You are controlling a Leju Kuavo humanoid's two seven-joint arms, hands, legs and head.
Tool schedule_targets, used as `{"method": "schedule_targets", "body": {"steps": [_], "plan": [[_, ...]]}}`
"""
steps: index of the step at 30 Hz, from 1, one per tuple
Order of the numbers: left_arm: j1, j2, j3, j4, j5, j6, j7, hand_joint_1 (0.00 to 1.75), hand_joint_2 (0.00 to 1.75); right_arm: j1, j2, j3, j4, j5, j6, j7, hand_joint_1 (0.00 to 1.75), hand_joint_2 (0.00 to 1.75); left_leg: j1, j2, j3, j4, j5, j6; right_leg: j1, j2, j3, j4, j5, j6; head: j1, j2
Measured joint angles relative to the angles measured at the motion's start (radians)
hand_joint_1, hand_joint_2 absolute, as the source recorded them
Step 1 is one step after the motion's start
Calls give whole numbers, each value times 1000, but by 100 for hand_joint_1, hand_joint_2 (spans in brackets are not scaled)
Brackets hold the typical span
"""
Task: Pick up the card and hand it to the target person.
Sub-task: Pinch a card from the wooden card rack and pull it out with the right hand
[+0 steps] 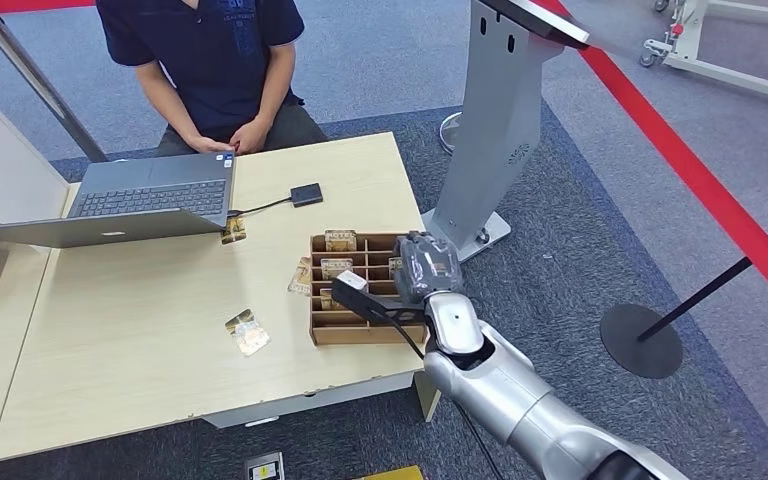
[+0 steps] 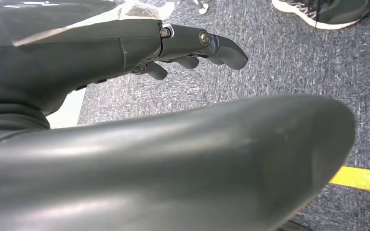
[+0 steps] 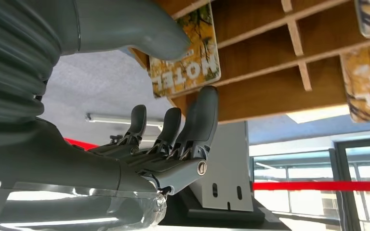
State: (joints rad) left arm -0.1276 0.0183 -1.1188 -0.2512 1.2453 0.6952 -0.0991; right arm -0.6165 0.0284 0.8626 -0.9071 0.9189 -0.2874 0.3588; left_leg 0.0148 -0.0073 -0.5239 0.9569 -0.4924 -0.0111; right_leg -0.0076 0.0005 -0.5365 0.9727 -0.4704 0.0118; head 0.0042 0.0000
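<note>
Bench (image 1: 140,340): pale wood, with the person (image 1: 210,70) seated at the far edge behind an open laptop (image 1: 150,200).
Card rack (image 1: 352,325): wooden, divided into compartments, lying flat near the bench's right edge, several cards standing in its slots.
Right arm: reaching in from the lower right, forearm angled up toward the rack, wrist over the rack's right side.
Right robot hand (image 1: 425,268): poised at the rack's near right compartments; in the wrist view (image 3: 173,139) thumb and fingers apart, bracketing one card without clamping it, nothing gripped yet by the look of it.
Card (image 3: 185,53): printed "HOTEL", standing in a rack slot, sitting between the thumb tip and the longest fingertip (image 3: 207,98); thumb touching or just short of one face, cannot tell which.
Key relation: card directly ahead of the right robot hand, flat faces toward thumb and fingers, so a pinch across the thickness looks like the coming move.
Nearer arm: the right, by far.
Left robot hand (image 2: 192,45): hanging over the carpet, fingers loosely extended, holding nothing.
Loose cards (image 1: 247,332): flat on the bench, well left of the rack, apart from either hand.
</note>
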Motion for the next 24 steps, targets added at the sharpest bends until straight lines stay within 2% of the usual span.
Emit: {"method": "schedule_targets", "body": {"steps": [6,11,16,24], "plan": [[0,0,0,0,1,2,0,0,0,-9,13,0,45,4,0,-2,81,175,0,0,0,0,0,0,0,0,0,0,0,0,0,0],[0,0,0,0,1,2,0,0,0,-16,21,0,68,10,-4,-1,94,175,0,0,0,0,0,0,0,0,0,0,0,0,0,0],[0,0,0,0,3,2,-1,0,0,-24,24,-1,85,16,-11,2,99,175,0,0,0,0,0,0,0,0,0,0,0,0,0,0],[0,0,0,0,9,1,-6,0,0,-23,20,-7,84,56,-22,34,99,175,0,0,0,0,0,0,0,0,0,0,0,0,0,0]]}}
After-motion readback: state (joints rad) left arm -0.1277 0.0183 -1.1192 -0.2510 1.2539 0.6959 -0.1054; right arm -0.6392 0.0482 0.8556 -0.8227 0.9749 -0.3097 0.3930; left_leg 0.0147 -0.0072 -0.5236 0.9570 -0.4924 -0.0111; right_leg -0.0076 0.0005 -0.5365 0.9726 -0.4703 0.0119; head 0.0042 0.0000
